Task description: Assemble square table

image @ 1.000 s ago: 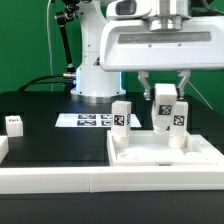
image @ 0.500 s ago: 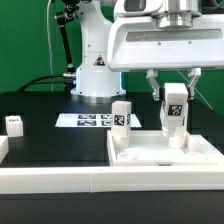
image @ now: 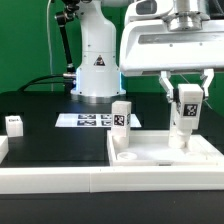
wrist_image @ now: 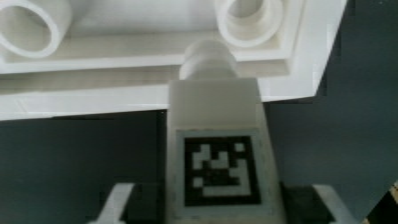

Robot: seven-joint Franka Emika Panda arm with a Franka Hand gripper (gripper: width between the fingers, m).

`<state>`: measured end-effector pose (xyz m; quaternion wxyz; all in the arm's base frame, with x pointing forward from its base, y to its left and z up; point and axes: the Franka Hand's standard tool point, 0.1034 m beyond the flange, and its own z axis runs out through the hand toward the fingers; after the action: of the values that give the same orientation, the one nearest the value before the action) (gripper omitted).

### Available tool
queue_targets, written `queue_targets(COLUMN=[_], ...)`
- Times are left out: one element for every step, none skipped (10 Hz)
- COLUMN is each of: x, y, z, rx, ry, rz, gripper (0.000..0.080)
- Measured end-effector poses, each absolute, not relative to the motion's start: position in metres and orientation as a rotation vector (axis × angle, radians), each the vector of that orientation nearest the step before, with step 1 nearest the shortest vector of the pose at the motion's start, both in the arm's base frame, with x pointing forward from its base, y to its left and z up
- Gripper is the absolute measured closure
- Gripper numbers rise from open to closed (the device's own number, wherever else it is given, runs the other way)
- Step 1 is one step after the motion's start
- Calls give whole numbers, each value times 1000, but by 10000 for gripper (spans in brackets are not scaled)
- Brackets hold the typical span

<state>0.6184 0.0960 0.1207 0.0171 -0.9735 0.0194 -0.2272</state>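
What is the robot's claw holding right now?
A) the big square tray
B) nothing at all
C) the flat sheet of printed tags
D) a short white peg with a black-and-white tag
D: the gripper is closed on either side of a white tagged leg, held upright by the square top.

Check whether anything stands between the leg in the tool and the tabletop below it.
Nothing visible does. The tool holds the leg upright over the tabletop, toward the exterior view's right, with nothing else seen beneath it. The wrist view shows an empty socket by its tip. Two other legs stand apart, one toward the exterior view's left, one just behind the held leg.
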Motion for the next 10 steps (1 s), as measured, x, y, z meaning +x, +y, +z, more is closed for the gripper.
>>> queue_targets(x=[617,615,615,615,618,615,613,613,612,612], y=[97,104,105,104,105,109,113,115,117,118], z=[117,115,115,114,116,110,107,106,104,102], rx=[-3028,-3026,-3023,-3023,-3000,-2988,-2996,-2995,-2995,-2986], ry=[56,55,46,47,45,44,37,32,24,14], rz=[-700,-693,-713,-716,-815,-859,-827,-828,-833,-874], gripper=[509,509,509,509,509,509,509,509,509,509])
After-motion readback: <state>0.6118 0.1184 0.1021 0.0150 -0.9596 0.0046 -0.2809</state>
